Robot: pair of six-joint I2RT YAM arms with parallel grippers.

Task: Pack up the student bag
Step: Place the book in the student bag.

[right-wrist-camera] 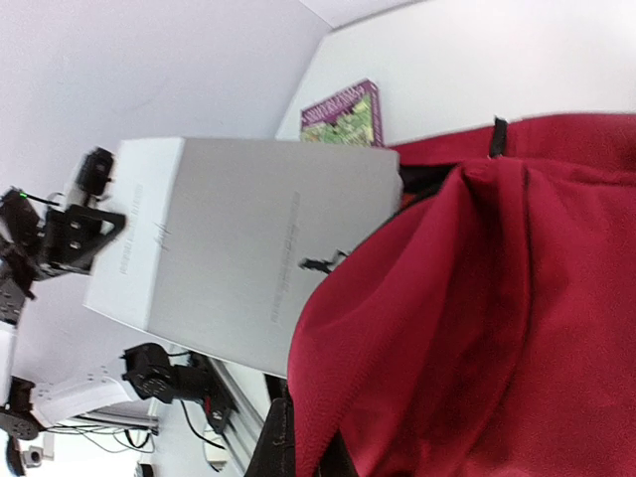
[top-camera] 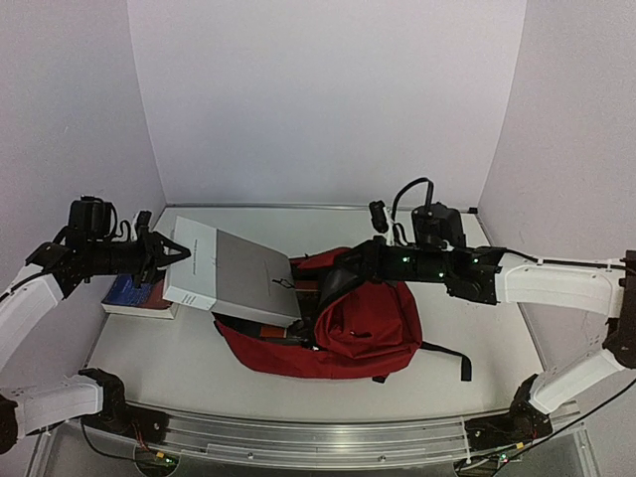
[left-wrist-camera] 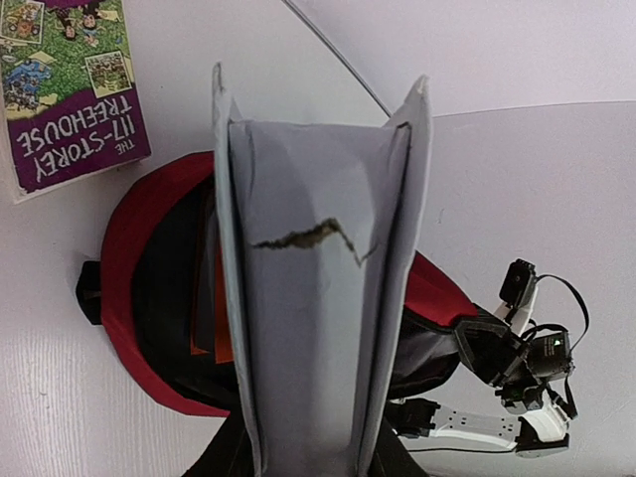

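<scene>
Putting the book into the bag in the middle of the table. Pinching book with left gripper, bag mouth with right gripper. Next: push book right, deeper inside.

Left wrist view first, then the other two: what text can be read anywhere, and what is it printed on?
"THE 117-STOREY TREEHOUSE": on the cover of the purple book.
On the grey book: lettering on the spine and cover, too small and blurred to read.
On the student bag: no lettering visible.
</scene>
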